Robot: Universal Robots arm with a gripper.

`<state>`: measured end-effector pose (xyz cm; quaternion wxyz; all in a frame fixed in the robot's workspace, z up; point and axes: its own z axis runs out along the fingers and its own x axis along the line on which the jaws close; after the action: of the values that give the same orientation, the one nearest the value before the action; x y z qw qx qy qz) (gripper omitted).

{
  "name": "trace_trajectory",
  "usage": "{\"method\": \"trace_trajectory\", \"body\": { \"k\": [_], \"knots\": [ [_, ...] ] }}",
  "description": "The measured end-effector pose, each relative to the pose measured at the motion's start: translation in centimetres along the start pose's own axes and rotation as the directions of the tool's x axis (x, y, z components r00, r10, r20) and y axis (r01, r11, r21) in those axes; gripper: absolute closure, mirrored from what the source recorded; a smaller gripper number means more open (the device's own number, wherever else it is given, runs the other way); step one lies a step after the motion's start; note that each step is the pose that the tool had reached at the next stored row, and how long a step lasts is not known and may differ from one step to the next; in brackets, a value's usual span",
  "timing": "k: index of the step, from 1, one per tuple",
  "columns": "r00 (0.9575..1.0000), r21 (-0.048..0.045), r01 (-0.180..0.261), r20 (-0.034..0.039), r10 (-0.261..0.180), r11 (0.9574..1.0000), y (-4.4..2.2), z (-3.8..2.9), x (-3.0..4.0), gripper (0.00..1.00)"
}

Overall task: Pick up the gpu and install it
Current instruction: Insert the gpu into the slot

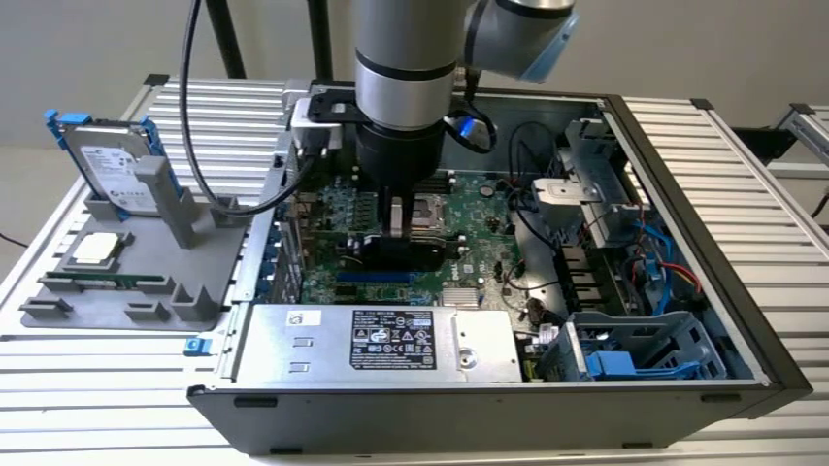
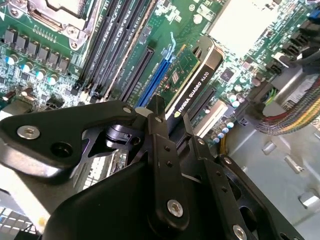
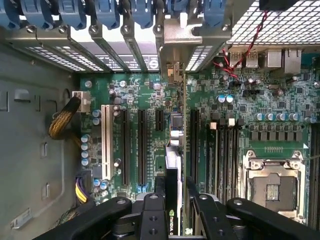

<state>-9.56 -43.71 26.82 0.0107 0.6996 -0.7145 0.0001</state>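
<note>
My gripper (image 1: 402, 221) reaches down inside the open computer case (image 1: 725, 291) and is shut on the gpu (image 1: 388, 254). In the second wrist view the gpu (image 2: 192, 80) stands on edge between my black fingers (image 2: 156, 112), its black shroud edge facing up, right beside the long blue slot (image 2: 155, 80) of the motherboard. The first wrist view shows the gpu (image 3: 173, 160) edge-on, running from my gripper (image 3: 175, 189) toward the rear slot openings, with its silver bracket (image 3: 172, 45) at the case wall. Whether its connector sits in the slot I cannot tell.
A silver hard drive with blue rails (image 1: 111, 160) stands on a grey fixture (image 1: 130, 291) at the exterior view's left. The power supply (image 1: 376, 340) lies along the case's near edge. A CPU socket (image 3: 272, 182), memory slots, cables (image 1: 647, 262) and a drive cage (image 1: 635, 354) crowd the case.
</note>
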Motion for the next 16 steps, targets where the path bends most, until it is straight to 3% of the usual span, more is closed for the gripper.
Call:
{"method": "trace_trajectory", "body": {
  "k": [16],
  "knots": [
    [1.0000, 0.0000, 0.000, 0.0006, 0.000, 1.0000, 0.61, 0.98, -0.09, 1.00]
  ]
}}
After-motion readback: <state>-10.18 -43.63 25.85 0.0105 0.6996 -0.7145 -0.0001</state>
